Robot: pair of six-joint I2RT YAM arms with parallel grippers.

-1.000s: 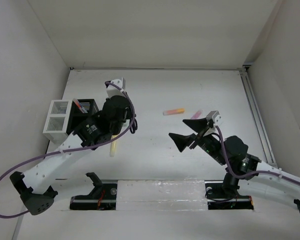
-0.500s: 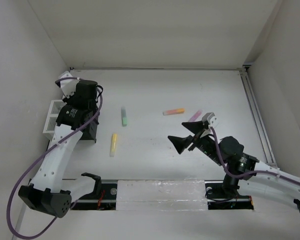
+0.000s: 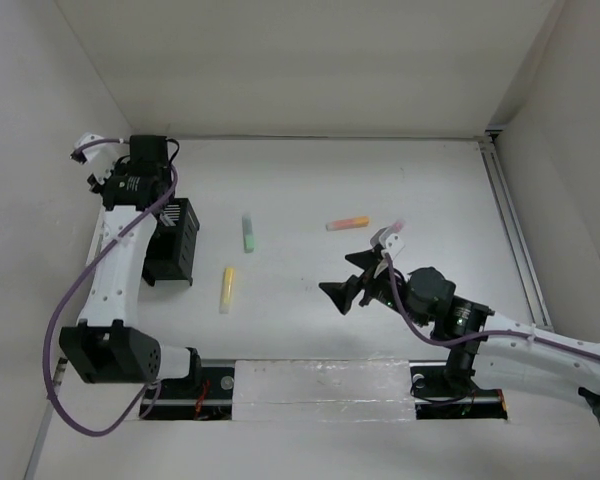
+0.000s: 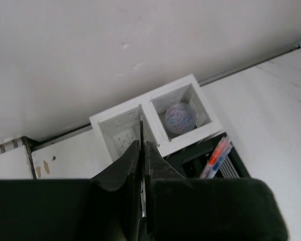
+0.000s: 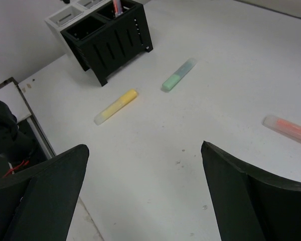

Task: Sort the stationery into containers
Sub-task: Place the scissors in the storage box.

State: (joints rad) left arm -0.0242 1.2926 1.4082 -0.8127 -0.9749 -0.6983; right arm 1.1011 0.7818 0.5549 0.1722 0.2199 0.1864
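My right pincer [image 3: 342, 278] stood wide apart and empty. The yellow highlighter [image 5: 115, 106] lay on the table [image 3: 310, 180] to its left, long axis running near-to-far (my right arm was nearer, I judged). My left pincer [image 4: 142, 150], closed, hung over the white box [image 4: 115, 111].

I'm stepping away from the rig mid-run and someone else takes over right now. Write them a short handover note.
Left gripper: shut, nothing visibly held, above the white container.
Right gripper: open, empty, above the table, facing the loose highlighters.
Done: the round piece lies in one white compartment; pens stand in the black container.
Left: the yellow highlighter, green highlighter and orange highlighter lie loose on the table. A pinkish item beside the right arm is partly hidden.
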